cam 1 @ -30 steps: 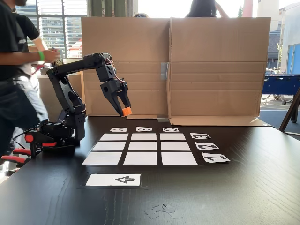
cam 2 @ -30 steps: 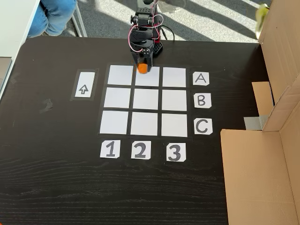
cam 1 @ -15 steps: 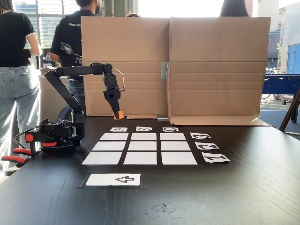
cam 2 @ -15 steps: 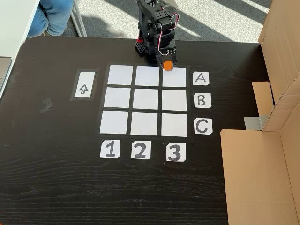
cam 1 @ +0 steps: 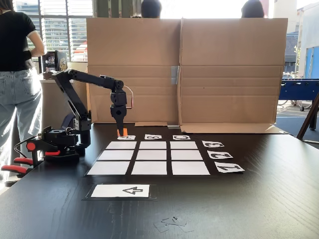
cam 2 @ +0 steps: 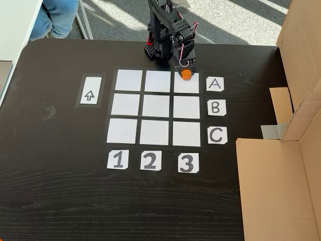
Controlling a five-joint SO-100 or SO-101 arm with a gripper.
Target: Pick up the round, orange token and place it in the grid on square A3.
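Note:
My gripper (cam 1: 120, 131) (cam 2: 186, 72) points straight down and is shut on the round, orange token (cam 1: 121, 132) (cam 2: 186, 75). The grid (cam 1: 149, 157) (cam 2: 156, 107) of white cells lies flat on the black table. In a fixed view from above, the token sits over the upper part of square A3 (cam 2: 187, 85), the corner cell next to label A (cam 2: 214, 84). From the side, the token hangs low at the back-left corner, just behind square A3 (cam 1: 121, 145). I cannot tell whether it touches the paper.
The arm's base (cam 1: 61, 142) (cam 2: 156, 47) stands just beyond the A row. A white arrow card (cam 1: 120, 190) (cam 2: 90, 90) lies outside the grid. A cardboard wall (cam 1: 224, 74) (cam 2: 296, 150) bounds one table side. A person (cam 1: 17, 74) stands beside the table.
The arm has swung the token from over the middle A-row cell across to the label-3 corner cell, and has lowered it close to the table.

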